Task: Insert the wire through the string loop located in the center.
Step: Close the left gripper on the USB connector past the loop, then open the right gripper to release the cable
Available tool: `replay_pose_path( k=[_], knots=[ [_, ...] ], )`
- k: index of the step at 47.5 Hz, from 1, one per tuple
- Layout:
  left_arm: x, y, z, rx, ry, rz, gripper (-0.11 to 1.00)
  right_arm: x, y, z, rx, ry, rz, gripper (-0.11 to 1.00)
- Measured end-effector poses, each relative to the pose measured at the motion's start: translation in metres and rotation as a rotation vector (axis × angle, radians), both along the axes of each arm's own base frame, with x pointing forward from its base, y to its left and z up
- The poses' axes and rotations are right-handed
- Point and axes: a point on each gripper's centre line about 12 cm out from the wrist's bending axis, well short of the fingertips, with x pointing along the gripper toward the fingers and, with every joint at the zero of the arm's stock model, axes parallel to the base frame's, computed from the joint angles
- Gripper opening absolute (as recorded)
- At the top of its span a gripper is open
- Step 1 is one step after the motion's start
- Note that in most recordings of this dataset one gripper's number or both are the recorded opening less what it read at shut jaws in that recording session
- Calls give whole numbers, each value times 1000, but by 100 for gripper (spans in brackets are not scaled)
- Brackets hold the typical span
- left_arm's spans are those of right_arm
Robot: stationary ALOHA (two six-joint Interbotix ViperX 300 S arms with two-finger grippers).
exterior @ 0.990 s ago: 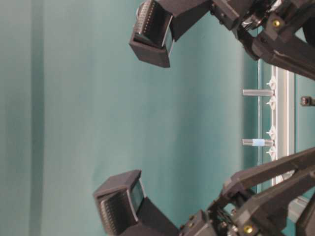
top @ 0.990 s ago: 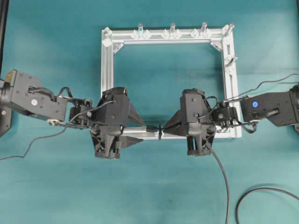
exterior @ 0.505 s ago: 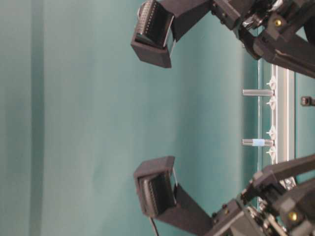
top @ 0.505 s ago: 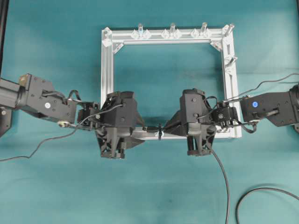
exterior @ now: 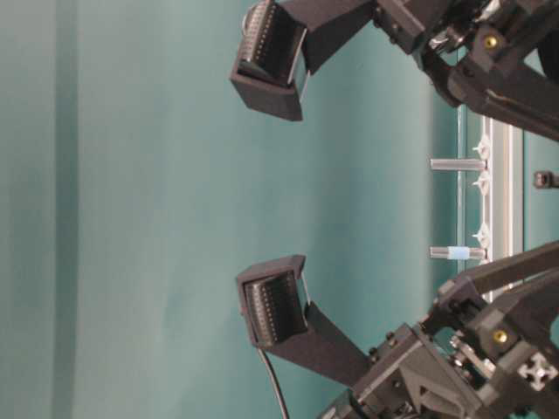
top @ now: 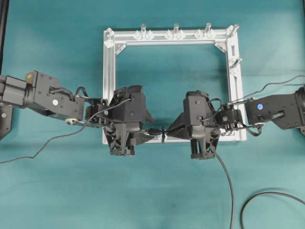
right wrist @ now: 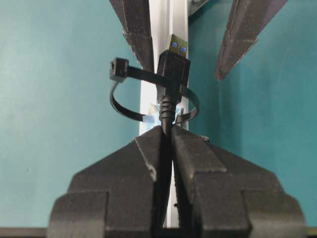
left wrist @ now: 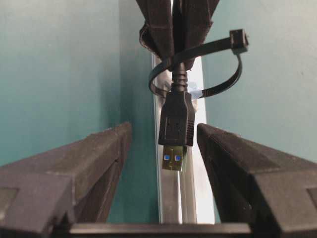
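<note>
Right wrist view: right gripper (right wrist: 168,141) pinches the wire (right wrist: 166,116) just behind its plug, which pokes through the string loop (right wrist: 148,94) straight ahead over the frame bar (right wrist: 171,20). Left gripper (left wrist: 163,141) gapes wide, a finger on each side of the plug tip, touching nothing.

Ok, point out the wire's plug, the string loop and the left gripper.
wire's plug (left wrist: 176,119): left wrist view, black plug body.
string loop (right wrist: 130,74): right wrist view, upper band.
left gripper (left wrist: 163,144): left wrist view, midway between fingertips.
</note>
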Motion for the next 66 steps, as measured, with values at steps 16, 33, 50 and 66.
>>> replay_pose_path(
  k=[16, 33, 50, 66],
  knots=[
    [0, 1, 0, 2, 1, -1, 67, -1, 1, 0, 0, 2, 2, 7],
    [0, 1, 0, 1, 0, 0, 60, 0, 0, 0, 0, -2, 0, 7],
    [-2, 0, -2, 4, 6, -3, 22, 1, -2, 1, 3, -18, -5, 7],
    [-2, 0, -2, 21, 3, -18, 22, 1, -1, 2, 3, -21, -4, 7]
  ],
)
